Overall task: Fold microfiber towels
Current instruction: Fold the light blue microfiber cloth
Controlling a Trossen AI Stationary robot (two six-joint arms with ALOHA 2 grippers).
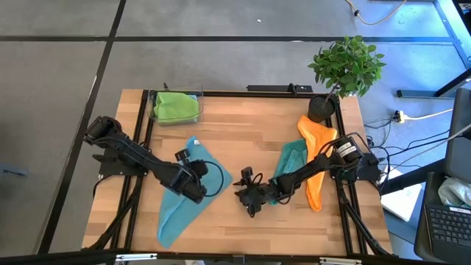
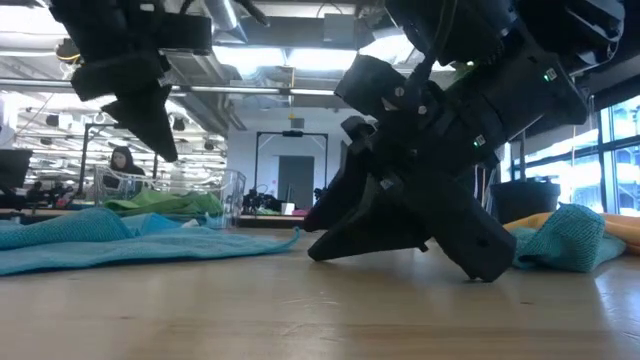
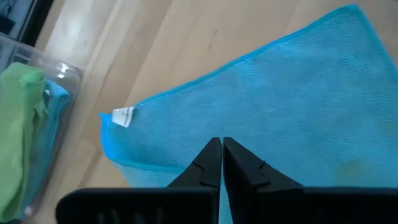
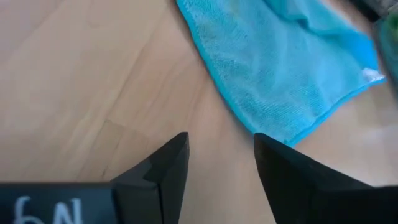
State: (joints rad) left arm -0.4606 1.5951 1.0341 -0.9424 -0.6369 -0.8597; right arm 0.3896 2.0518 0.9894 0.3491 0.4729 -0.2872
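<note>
From above, my left hand [image 1: 197,190] sits over the light blue towel [image 1: 180,210] in the lower left of the frame, fingers pressed together with no cloth between them that I can see. The towel lies spread as a long slanted shape on the desk [image 1: 243,140]. My right hand [image 1: 249,200] is at lower centre, fingers spread over bare wood, just beside a teal towel [image 1: 289,163] bunched against an orange towel [image 1: 315,158] at the right. A lime green towel [image 1: 175,105] rests in a clear bin [image 1: 153,110] at upper left; a potted plant [image 1: 346,70] stands at the upper right corner.

At desk height, the blue towel lies flat and limp at the left of the frame, while the teal one makes a soft heap at the right.

Past my left fingers [image 3: 208,165], which are closed, the blue cloth fills the centre and right, with a white tag [image 3: 123,116] at its corner near the bin.

Past my right fingers [image 4: 165,171], which stand apart, a blue corner shows at upper right, bare wood elsewhere.

I judge the cloth light, fuzzy and floppy; it should drape and drag rather than hold shape, so a corner or hem edge is the place to pinch. The centre of the desk is open for folding; the bin, the plant and the desk's black frame bound my moves.
</note>
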